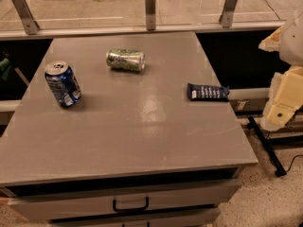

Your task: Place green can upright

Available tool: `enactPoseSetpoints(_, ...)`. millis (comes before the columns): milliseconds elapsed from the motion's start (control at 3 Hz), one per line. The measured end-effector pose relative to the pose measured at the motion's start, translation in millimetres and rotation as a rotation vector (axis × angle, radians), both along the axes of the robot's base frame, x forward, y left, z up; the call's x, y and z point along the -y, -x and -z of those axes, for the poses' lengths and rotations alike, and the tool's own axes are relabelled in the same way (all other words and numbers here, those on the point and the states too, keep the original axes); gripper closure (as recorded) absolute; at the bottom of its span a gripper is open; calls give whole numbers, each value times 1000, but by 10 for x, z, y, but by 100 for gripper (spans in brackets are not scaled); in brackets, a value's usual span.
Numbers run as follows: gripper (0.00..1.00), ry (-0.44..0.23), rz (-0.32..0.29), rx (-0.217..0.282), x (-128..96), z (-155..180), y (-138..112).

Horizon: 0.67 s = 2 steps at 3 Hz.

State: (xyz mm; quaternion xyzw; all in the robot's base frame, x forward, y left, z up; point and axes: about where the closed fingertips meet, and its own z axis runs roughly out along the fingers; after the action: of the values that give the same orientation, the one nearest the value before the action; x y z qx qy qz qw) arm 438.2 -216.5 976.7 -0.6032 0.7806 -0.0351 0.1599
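The green can [125, 60] lies on its side near the back middle of the grey table [142, 141], its silver ends pointing left and right. Its label is mottled green and silver. My gripper [275, 39] is at the right edge of the view, beyond the table's right side and well away from the can. It holds nothing that I can see. The cream arm [284, 98] is above it.
A blue can [63, 83] stands upright at the table's left. A dark blue snack packet [207, 92] lies at the right edge. A railing with metal posts [150, 8] runs behind. A drawer handle [130, 205] is at the front. Cables lie on the floor at right.
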Motion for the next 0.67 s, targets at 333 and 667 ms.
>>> enactPoseSetpoints(333, 0, 0, 0, 0, -1, -1, -1)
enactPoseSetpoints(667, 0, -16, -47, 41, -200, -37, -173)
